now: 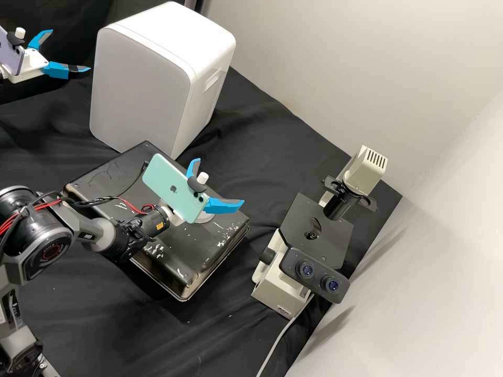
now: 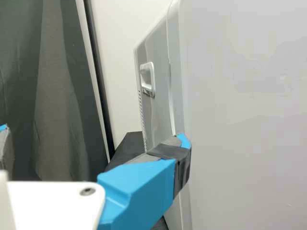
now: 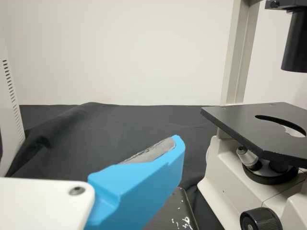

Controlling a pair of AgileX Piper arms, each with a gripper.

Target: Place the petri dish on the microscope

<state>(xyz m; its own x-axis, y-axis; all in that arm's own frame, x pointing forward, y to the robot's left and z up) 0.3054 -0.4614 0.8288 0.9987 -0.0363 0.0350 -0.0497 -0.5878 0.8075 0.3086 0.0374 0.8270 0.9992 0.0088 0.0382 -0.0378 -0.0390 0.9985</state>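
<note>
The left gripper is hanging over the far left of the black bench, jaws spread wide and empty, beside a white box-shaped appliance. The right gripper is hovering over a scuffed dark tray, jaws likewise gaping. The microscope is standing by the right wall. Where the petri dish is lying cannot be told.

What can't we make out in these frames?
Petri dish: high view, the right gripper and its mint phone cover the middle of the tray; cannot tell if it lies there.
Microscope: right wrist view, upper part and stage cut off by edges.
Left wrist view: white box blocks whatever lies beyond it.
</note>
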